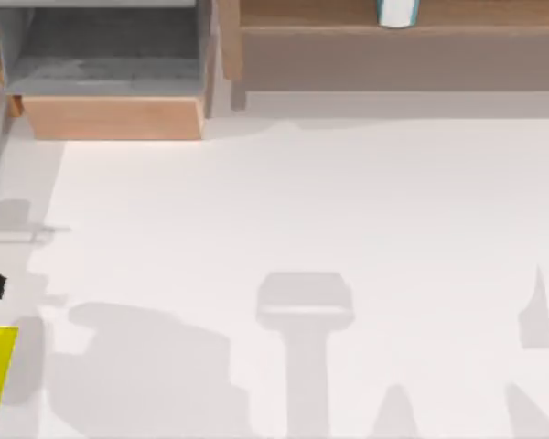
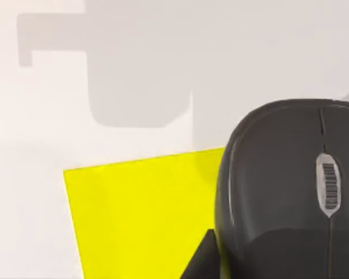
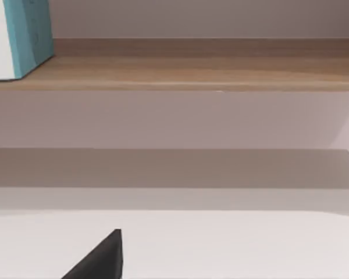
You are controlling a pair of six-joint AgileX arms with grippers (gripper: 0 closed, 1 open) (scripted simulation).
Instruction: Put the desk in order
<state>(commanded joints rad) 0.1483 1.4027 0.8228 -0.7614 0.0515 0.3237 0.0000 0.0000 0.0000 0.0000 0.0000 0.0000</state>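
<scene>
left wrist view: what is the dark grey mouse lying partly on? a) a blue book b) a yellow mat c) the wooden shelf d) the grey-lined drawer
b: the mouse overlaps the edge of the flat yellow mat, which lies on the white desk.

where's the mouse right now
The dark grey mouse sits on the yellow pad in the left wrist view; that pad lies at the desk's front left corner.
</scene>
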